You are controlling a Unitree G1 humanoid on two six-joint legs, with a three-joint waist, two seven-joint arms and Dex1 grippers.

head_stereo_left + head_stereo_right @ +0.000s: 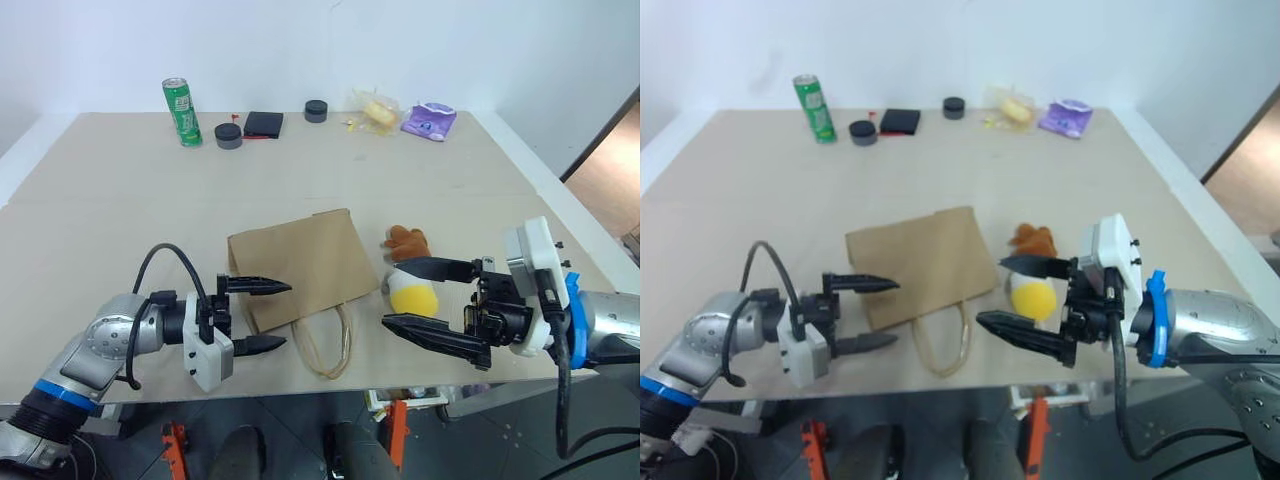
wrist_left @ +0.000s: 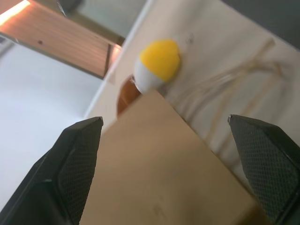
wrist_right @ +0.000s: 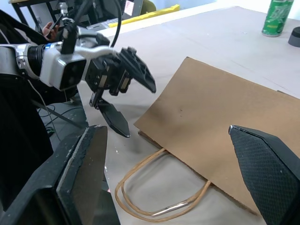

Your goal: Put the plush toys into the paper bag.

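Note:
The brown paper bag (image 1: 295,265) lies flat on the table with its cord handles (image 1: 325,350) toward the front edge. Just right of it lies the yellow-and-white round plush (image 1: 412,297), and the reddish-brown bear plush (image 1: 408,240) sits behind that. My left gripper (image 1: 287,315) hovers open at the bag's front left corner, pointing right, with nothing between its fingers. My right gripper (image 1: 390,292) hangs open above the round plush, pointing left across the bag (image 3: 225,126) toward the left gripper (image 3: 140,111). It holds nothing.
Along the far edge stand a green can (image 1: 182,112), two black round items (image 1: 228,136), a black wallet (image 1: 264,124), a clear packet with yellow contents (image 1: 378,112) and a purple pouch (image 1: 429,121). The table's front edge runs just under both grippers.

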